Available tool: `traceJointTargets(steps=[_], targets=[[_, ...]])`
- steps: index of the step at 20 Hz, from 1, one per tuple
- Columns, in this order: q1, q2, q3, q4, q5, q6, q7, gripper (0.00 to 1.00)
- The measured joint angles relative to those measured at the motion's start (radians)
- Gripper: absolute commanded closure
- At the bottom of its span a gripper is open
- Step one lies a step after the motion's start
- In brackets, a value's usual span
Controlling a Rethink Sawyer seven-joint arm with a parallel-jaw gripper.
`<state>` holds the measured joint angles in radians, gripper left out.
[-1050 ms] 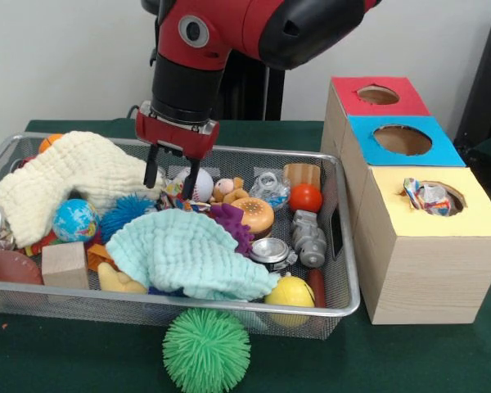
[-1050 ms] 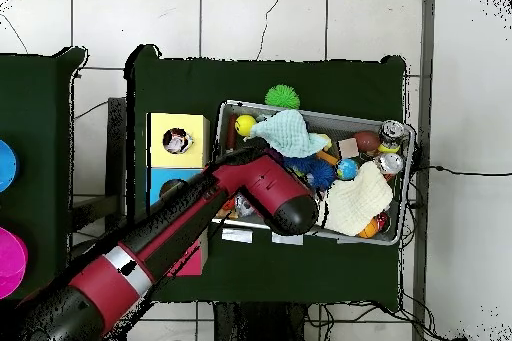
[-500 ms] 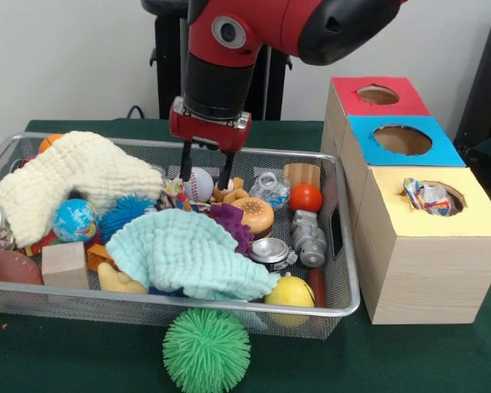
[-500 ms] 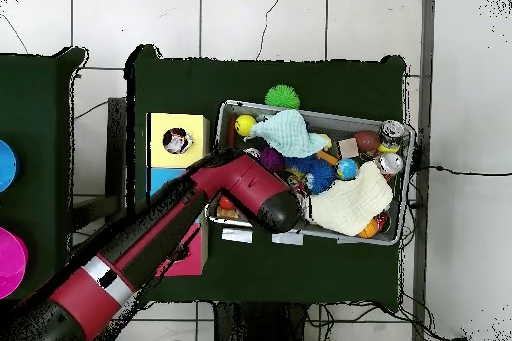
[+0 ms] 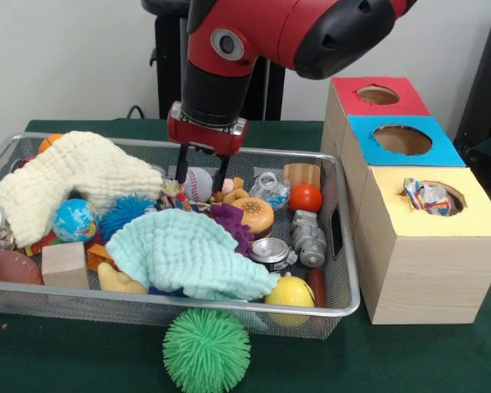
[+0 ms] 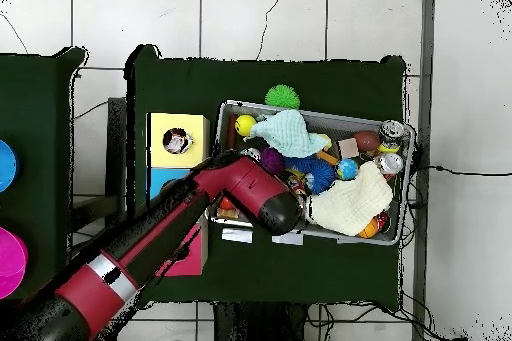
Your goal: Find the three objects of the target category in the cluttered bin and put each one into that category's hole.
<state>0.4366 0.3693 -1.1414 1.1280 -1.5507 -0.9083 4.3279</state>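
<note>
Gripper (image 5: 200, 178) hovering in the bin (image 5: 344, 270), jaws apart and empty. Baseball (image 5: 198, 184) between the fingertips, just below. Best to descend straight, straddle it evenly, avoid the teddy figure (image 5: 227, 191) alongside.

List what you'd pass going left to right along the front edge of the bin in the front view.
Wooden block → mint cloth → yellow ball, with the green spiky ball outside on the table below the cloth.
</note>
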Motion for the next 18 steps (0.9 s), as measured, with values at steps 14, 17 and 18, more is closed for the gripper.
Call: traceJointTargets(steps=[14,17,18], targets=[[-0.030,0.096,-0.034,-0.001,0.006,0.182,0.000,0.00],[-0.035,0.095,-0.030,-0.001,0.006,0.169,0.000,0.00],[-0.035,0.093,-0.027,-0.001,0.006,0.161,0.000,0.00]])
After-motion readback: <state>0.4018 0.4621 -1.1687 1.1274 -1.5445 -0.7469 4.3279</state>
